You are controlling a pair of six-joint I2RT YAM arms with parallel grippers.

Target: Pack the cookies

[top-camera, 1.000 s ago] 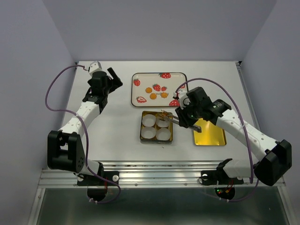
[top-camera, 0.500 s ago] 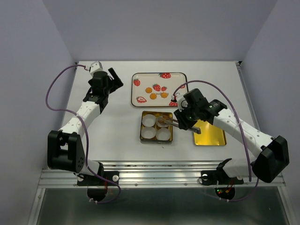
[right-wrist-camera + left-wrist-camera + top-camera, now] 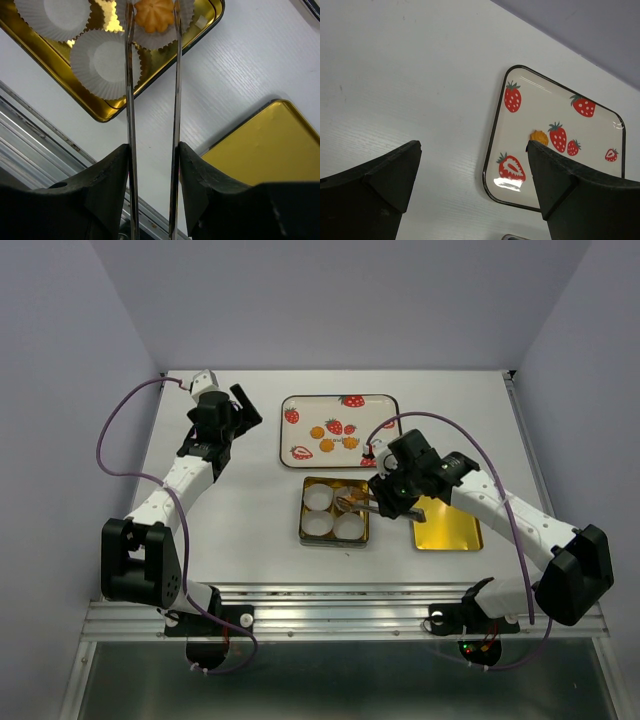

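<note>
Left gripper [image 3: 243,405]: hanging over the far-left part of the white table [image 3: 250,490], its dark fingers [image 3: 380,180] standing fully apart and gripping nothing; the left wrist view is showing bare tabletop between them. Strawberry tray [image 3: 312,410]: lying at far centre, cream with a dark rim and red printed strawberries. The overhead view is showing three cookies [image 3: 326,446] resting on it in a loose cluster, while the left wrist view is catching only one of them, just beside a printed strawberry, with one finger covering part of the tray. Square gold tin [image 3: 304,520]: sitting just on the near side of the tray and carrying four white pleated paper cups [image 3: 319,524]. Right gripper [image 3: 350,503]: reaching over the tin's far-right cup, its dark fingers holding long thin metal tongs [image 3: 129,100] standing partly open. The right wrist view is showing what the overhead view is blurring: the fourth cookie [image 3: 154,14], ridged and orange-yellow, is lying in that cup between the tongs' tips. Whether the tongs are pressing it or standing just clear cannot be told. Gold lid [image 3: 450,525]: lying flat to the right of the tin, partly under the right arm.
</note>
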